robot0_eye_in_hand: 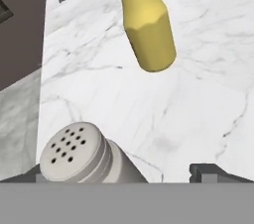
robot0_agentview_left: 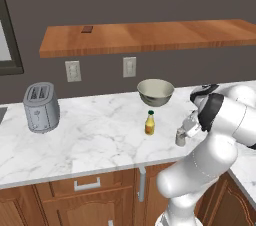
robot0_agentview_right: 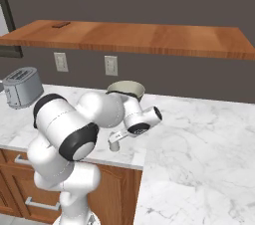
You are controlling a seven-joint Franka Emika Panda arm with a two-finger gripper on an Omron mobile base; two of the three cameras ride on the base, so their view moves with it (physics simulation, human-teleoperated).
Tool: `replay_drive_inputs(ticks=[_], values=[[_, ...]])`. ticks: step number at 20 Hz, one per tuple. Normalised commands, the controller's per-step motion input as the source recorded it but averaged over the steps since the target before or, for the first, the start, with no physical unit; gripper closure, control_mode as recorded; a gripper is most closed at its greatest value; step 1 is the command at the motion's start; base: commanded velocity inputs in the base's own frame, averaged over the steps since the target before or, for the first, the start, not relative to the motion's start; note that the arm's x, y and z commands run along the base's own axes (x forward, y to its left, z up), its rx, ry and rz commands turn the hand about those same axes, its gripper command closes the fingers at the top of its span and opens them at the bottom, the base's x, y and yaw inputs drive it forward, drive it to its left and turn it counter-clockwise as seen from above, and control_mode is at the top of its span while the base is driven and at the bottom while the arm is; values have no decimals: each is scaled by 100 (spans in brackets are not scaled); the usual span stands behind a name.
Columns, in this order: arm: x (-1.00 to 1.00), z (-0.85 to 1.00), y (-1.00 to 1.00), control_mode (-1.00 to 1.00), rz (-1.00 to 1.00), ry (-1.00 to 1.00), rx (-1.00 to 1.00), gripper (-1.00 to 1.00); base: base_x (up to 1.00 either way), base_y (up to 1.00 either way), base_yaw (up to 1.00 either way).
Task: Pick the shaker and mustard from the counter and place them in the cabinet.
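The pincer (robot0_eye_in_hand: 129, 171) hangs low over the tabletop's (robot0_agentview_left: 90, 135) front edge with its jaws spread wide and nothing between them. One shaker (robot0_eye_in_hand: 82, 154), its perforated cap up, stands just above the tips in the hand view, at about 9 o'clock from the pincer's middle and close to one tip. One mustard bottle (robot0_agentview_left: 150, 123) stands upright on the marble a little further in, at 10 o'clock from the shaker in the left base view. Behind it sits one bowl (robot0_agentview_left: 155, 91), far off at 9 o'clock one toaster (robot0_agentview_left: 41, 106), and two wall outlets (robot0_agentview_left: 73, 71) under the one cabinet (robot0_agentview_left: 150, 36).
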Motion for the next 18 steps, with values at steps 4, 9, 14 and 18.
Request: replay_drive_inputs(ticks=[4, 9, 14, 18], values=[[0, -19, 29, -100, 0, 0, 5, 100, 0, 0, 0], [0, -6, 11, -100, 0, 0, 1, 100, 0, 0, 0], [-7, 20, 0, -100, -6, -6, 2, 100, 0, 0, 0], [-32, 70, 0, -100, -16, -14, 2, 100, 0, 0, 0]])
